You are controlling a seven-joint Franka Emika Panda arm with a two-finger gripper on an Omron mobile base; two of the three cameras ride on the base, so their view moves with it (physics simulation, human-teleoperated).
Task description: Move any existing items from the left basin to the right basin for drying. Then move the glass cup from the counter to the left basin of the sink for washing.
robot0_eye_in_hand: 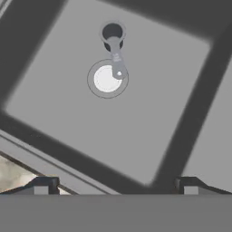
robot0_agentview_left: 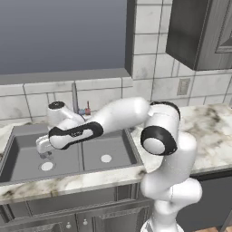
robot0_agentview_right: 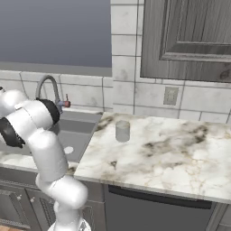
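Observation:
My gripper (robot0_agentview_left: 43, 150) hangs over the left basin (robot0_agentview_left: 25, 156) of the grey sink, above its pale drain (robot0_agentview_left: 47, 166). In the hand view the gripper (robot0_eye_in_hand: 115, 186) is open, its fingertips (robot0_eye_in_hand: 41, 186) wide apart with nothing between them. Below it on the left basin floor (robot0_eye_in_hand: 68, 122) lies the small dark grey piece (robot0_eye_in_hand: 112, 33), just beyond the round drain (robot0_eye_in_hand: 107, 79), with a thin grey strip reaching from it to the drain's rim. The right basin (robot0_agentview_left: 115, 145) holds nothing. The glass cup (robot0_agentview_right: 122, 131) stands upright on the marble counter (robot0_agentview_right: 171, 153), right of the sink.
The thin faucet (robot0_agentview_left: 74, 97) with red and blue taps rises behind the sink, close to my forearm. A dark divider (robot0_eye_in_hand: 195, 104) separates the two basins. Dark wall cabinets (robot0_agentview_right: 185, 36) hang over the counter. An outlet (robot0_agentview_right: 170, 95) sits on the tiled wall.

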